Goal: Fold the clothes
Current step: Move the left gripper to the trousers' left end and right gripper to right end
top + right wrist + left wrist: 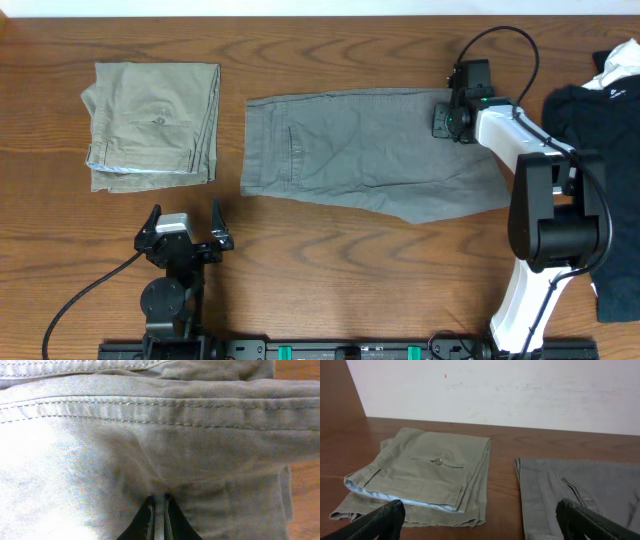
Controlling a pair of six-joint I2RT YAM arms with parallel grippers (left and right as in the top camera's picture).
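Shows grey shorts point(370, 150) lying flat at mid-table, waistband toward nine o'clock, leg hems toward three. Shows right gripper point(159, 497) at the two o'clock corner, tips nearly together, seemingly pinching a thin ridge of cloth; left gripper point(185, 212) spread wide, idle at seven o'clock. Judged light, limp, wrinkle-prone woven cotton: best taken by stitched hems or waistband corners. Rests on bare wooden table point(330, 290); folded khaki trousers point(155, 125) at ten o'clock, black garment point(600, 130) at three, pale wall point(520, 390) beyond.
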